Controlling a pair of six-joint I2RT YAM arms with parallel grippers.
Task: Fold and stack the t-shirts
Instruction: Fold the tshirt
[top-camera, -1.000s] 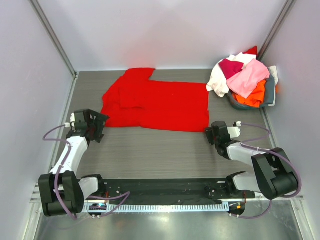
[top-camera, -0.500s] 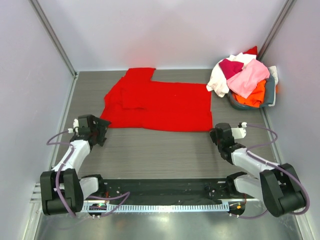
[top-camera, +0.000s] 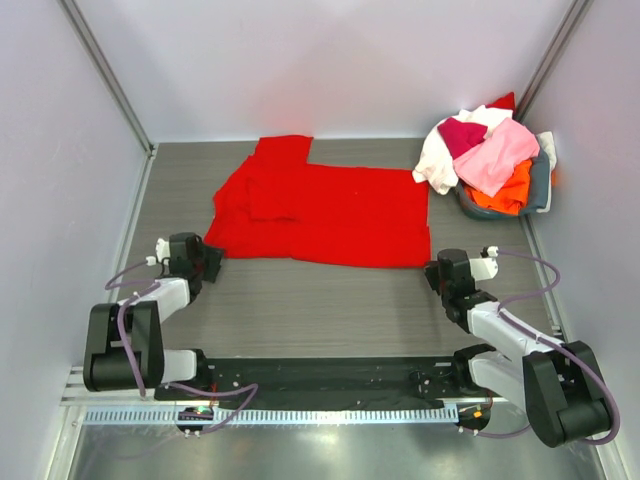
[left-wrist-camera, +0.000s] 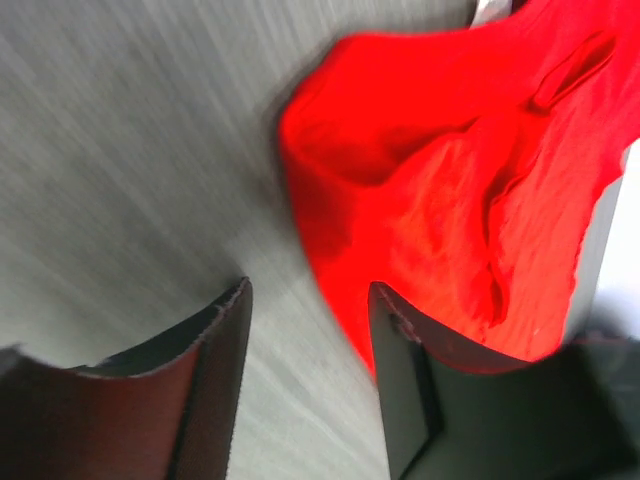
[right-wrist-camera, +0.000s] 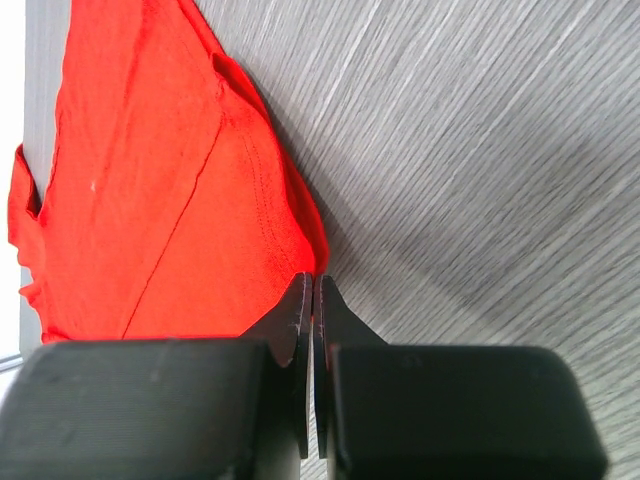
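Note:
A bright red t-shirt (top-camera: 330, 210) lies spread flat across the middle of the table. My left gripper (top-camera: 213, 262) is at its near left corner, low over the table. In the left wrist view the left gripper (left-wrist-camera: 310, 290) is open; bare table shows between its fingers, and the red t-shirt (left-wrist-camera: 450, 180) runs along the right finger. My right gripper (top-camera: 432, 270) is at the near right corner. In the right wrist view the right gripper (right-wrist-camera: 313, 282) is shut, with the hem corner of the red t-shirt (right-wrist-camera: 150, 180) pinched at its tips.
A grey basket (top-camera: 541, 190) stands at the back right, heaped with pink, white, magenta and orange t-shirts (top-camera: 490, 150). Walls close in the left, back and right sides. The arm bases and a black rail (top-camera: 320, 380) run along the near edge.
The right gripper shut on the near right corner and pulled it a little to the right and nearer. The left gripper's jaws narrowed as it came down beside the near left corner.

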